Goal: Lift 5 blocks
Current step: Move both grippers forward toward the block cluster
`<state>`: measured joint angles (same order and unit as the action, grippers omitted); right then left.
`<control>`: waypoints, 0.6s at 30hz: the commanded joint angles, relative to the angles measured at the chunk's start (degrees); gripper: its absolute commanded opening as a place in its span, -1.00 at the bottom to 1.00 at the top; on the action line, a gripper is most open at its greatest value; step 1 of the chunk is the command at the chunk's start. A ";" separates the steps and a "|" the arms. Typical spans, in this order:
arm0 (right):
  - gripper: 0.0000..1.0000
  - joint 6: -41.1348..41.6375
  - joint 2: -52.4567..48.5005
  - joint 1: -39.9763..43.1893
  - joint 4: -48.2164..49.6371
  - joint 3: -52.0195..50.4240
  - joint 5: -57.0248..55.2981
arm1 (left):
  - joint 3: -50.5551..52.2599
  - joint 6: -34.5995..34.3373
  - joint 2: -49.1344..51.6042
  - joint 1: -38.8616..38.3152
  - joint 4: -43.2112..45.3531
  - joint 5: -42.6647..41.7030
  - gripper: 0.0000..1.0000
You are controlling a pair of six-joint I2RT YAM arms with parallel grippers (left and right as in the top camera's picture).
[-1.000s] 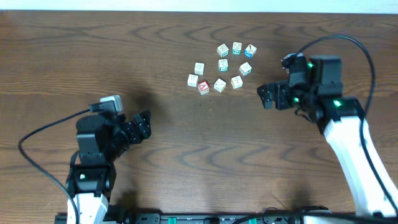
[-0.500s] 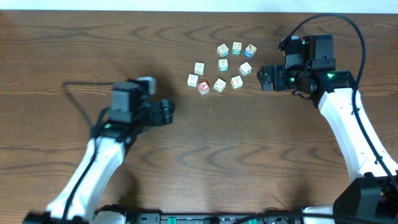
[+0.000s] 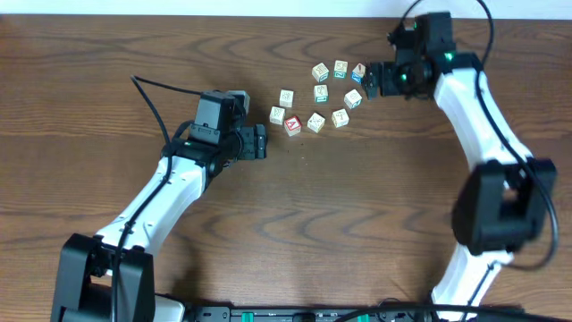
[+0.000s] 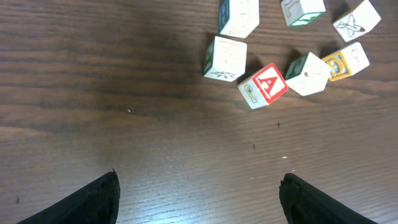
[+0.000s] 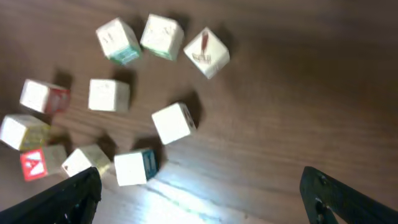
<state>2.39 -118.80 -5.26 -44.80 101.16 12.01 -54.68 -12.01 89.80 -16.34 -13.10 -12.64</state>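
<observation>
A loose cluster of small pale blocks (image 3: 321,92) lies on the brown wooden table (image 3: 402,206), in the upper middle of the overhead view, a little right of centre. Every one rests on the wood and none is stacked. Some sit close against a neighbour and others stand slightly apart. At the lower left edge of the cluster is the block with the red A (image 3: 292,125). At the upper right edge is the block with a red stroke (image 3: 359,72).

The left gripper (image 3: 259,141) reaches in from the lower left of the overhead view and sits just left of the cluster's lower edge, near the blocks but apart from them. In the left wrist view its two dark fingertips (image 4: 102,199) show in the bottom corners, spread wide, with only bare wood between them. The blocks fill the upper right of that frame, the red A among them.

The right gripper (image 3: 368,80) comes in from the upper right and sits just beside the block with a red stroke. From above it cannot be told whether they touch. In the right wrist view, which is slightly blurred, its fingertips (image 5: 68,196) stand far apart in the bottom corners with nothing held between them. The blocks are scattered over the upper left of that frame.
</observation>
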 commanded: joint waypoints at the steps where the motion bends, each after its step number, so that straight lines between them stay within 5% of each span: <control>1: 0.98 0.85 -6.56 0.20 -3.61 10.38 -0.24 | -1.73 -0.52 0.44 -0.11 -0.24 3.32 0.65; 8: 0.90 3.26 -17.73 -1.22 -10.95 24.02 -3.19 | -1.73 -3.13 0.46 -0.11 -0.26 3.32 0.65; 18: 0.80 -15.23 -21.07 -2.73 -13.55 25.27 -5.62 | -1.73 -4.46 0.92 -1.60 -0.55 3.30 0.65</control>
<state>-5.15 -139.98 -7.11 -58.39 124.95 8.97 -54.68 -15.29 89.82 -16.82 -13.50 -10.09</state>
